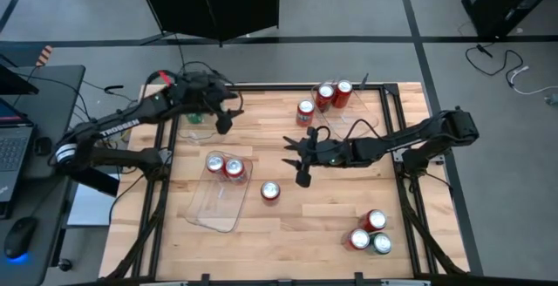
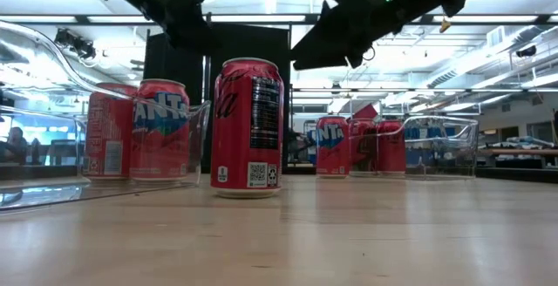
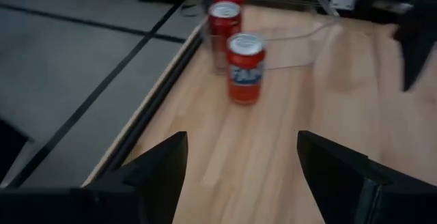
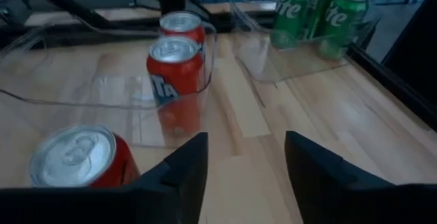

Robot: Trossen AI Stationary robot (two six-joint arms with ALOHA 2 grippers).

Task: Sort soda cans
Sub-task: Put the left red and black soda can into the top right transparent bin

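Hovering left gripper (image 1: 223,122): jaws stood wide with nothing between them, only bare table (image 1: 261,234) below.
Ahead of the left jaws: its wrist view showed three red cans (image 3: 245,67) in a row, the nearest one standing free and well beyond the fingertips; the far ones stood inside a clear tray.
Right gripper (image 1: 302,174): jaws were parted, empty, bare wood in the gap.
Beside the right jaws: a lone red can (image 4: 75,159) stood upright just outside one finger, not touching it.
Beyond the right jaws: two red cans (image 4: 175,63) stood in a clear tray (image 4: 82,98), and three green cans (image 4: 321,5) stood in another tray farther off.
High view only: three more cans (image 1: 370,232) stood grouped well behind the right gripper.
Low view only: the lone can's label side was seen, with both arms hanging above it.
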